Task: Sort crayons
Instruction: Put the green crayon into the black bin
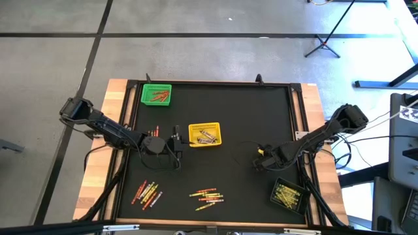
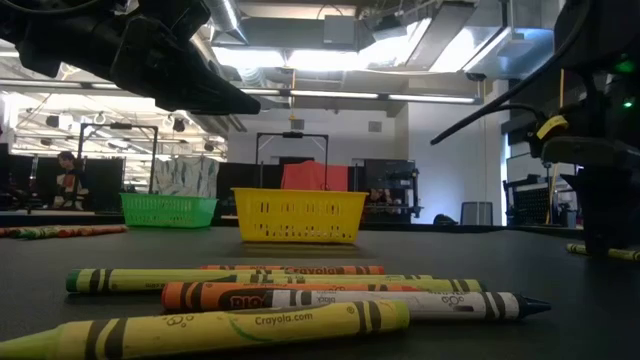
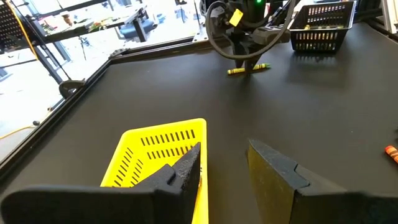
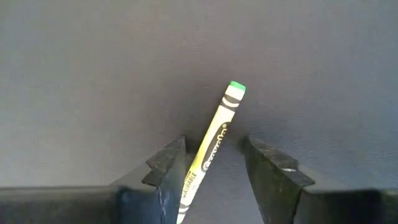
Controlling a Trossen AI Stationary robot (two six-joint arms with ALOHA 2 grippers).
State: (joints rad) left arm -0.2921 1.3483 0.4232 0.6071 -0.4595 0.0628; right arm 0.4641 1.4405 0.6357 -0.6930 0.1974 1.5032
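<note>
Right gripper (image 4: 211,165): centre-right of the high view, fingers spread around a yellow-green wax crayon (image 4: 214,137) lying on the black mat (image 4: 93,74), not pinching.
Left gripper (image 3: 224,168): spread, empty, beside the yellow mesh basket (image 3: 155,149).

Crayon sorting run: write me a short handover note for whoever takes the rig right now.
Right gripper: open, down at the mat, fingers either side of a yellow-green crayon, not closed on it.
Left gripper: open, empty, beside the yellow basket.
Done: some crayons lie in the green basket, the yellow basket and the black basket.
Left: two loose piles near the front edge, one front left, one front middle, and a few red ones by the left gripper.
</note>
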